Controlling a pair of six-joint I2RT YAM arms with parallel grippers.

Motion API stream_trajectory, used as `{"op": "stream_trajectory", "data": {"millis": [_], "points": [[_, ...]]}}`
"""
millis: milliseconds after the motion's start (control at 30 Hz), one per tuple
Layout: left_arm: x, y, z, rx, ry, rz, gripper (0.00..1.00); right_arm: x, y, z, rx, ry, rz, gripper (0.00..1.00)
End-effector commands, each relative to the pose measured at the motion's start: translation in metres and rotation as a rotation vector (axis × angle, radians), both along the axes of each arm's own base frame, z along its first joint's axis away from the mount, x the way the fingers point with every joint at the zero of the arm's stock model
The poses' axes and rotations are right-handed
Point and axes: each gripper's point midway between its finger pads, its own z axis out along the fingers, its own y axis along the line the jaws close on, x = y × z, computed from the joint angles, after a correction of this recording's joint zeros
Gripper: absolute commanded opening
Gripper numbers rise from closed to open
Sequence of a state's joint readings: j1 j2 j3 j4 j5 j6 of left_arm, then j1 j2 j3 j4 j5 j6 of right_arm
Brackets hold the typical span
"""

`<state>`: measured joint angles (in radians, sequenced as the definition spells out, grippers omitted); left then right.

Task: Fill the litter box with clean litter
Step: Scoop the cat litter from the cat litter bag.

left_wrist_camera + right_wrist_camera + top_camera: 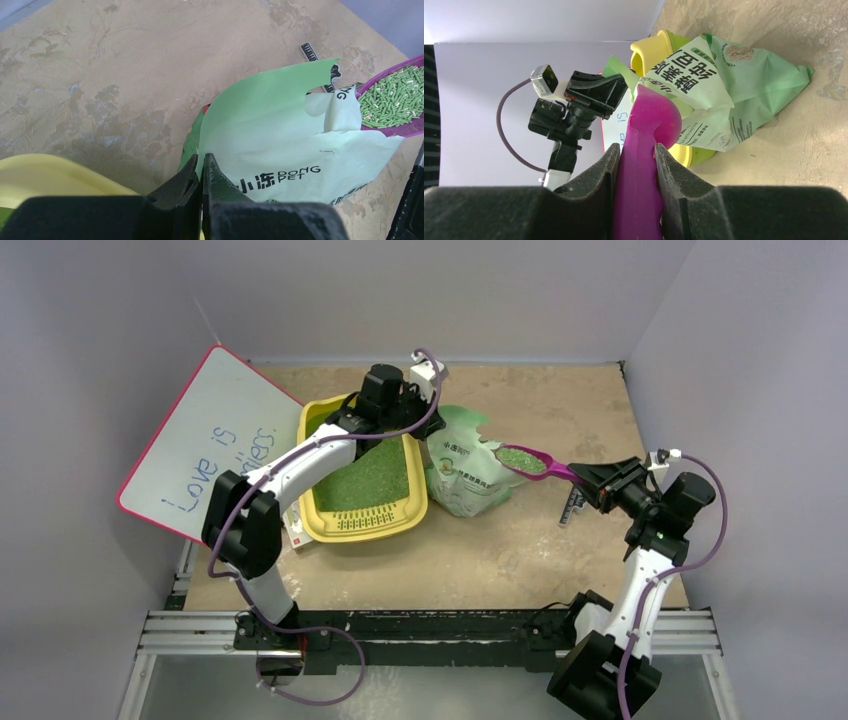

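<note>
Right gripper (636, 151) pinches scoop (651, 120), clean litter (392, 97) heaped above bag (270, 145); left gripper (202, 162) pinches bag edge.

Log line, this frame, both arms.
left gripper shut on pale green crinkled bag | right gripper shut on purple plastic scoop holding green pellets | yellow plastic tray holds litter

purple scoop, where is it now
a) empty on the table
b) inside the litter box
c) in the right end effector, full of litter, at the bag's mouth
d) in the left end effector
c: the right end effector clamps the handle of the scoop, and litter fills its bowl at the mouth of the bag.
</note>
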<state>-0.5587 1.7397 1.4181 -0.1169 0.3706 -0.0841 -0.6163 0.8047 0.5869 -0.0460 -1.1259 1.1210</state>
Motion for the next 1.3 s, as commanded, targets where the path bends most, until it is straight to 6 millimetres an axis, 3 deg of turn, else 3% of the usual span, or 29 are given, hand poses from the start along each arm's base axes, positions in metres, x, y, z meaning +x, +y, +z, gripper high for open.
{"op": "stream_trajectory", "data": {"millis": [0, 333, 833, 1267], "points": [[0.018, 0.013, 0.002, -0.005, -0.007, 0.084, 0.00, -0.003, 0.005, 0.028, -0.027, -0.094, 0.053, 0.00], [0.014, 0.013, -0.008, 0.001, 0.013, 0.071, 0.00, -0.002, 0.005, 0.041, -0.012, -0.140, 0.065, 0.00], [0.003, 0.005, -0.001, -0.027, -0.003, -0.017, 0.00, 0.002, 0.006, 0.054, -0.003, -0.206, 0.067, 0.00], [0.004, 0.001, 0.014, -0.065, -0.028, -0.021, 0.00, 0.004, 0.032, 0.066, -0.008, -0.231, 0.153, 0.00]]}}
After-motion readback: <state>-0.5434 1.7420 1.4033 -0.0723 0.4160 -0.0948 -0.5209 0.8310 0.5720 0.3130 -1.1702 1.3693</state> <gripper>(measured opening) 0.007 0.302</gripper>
